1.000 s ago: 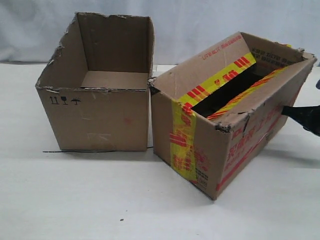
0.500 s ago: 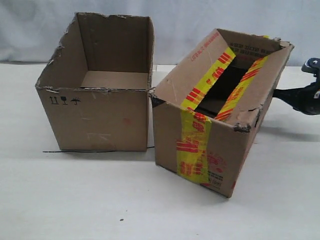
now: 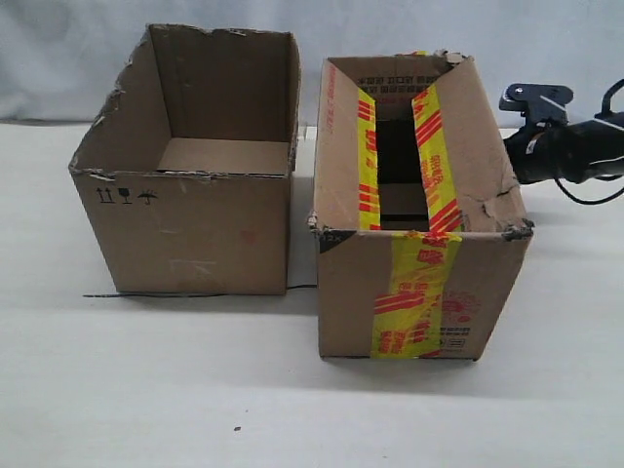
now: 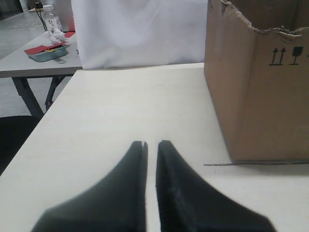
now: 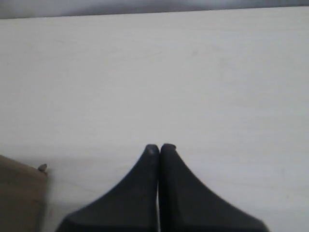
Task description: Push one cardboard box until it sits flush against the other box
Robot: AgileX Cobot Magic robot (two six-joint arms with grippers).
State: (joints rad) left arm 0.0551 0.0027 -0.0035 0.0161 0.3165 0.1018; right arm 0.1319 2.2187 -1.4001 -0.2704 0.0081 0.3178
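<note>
Table: pale, matte; is being shown in all three views.
Backdrop: white cloth; is being hung behind the table's far edge.
Black strip: thin; is being borne flat on the table, left of middle in the exterior view.
Dark speck: is being shown near the table's front edge.
Side table: grey, well apart; a bottle, a red sheet and a bluish tray are being carried on it.

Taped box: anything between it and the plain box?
No real obstacle. Only a narrow gap of bare table separates the taped box from the plain box. A thin dark strand lies flat along the plain box's base into that gap.
</note>
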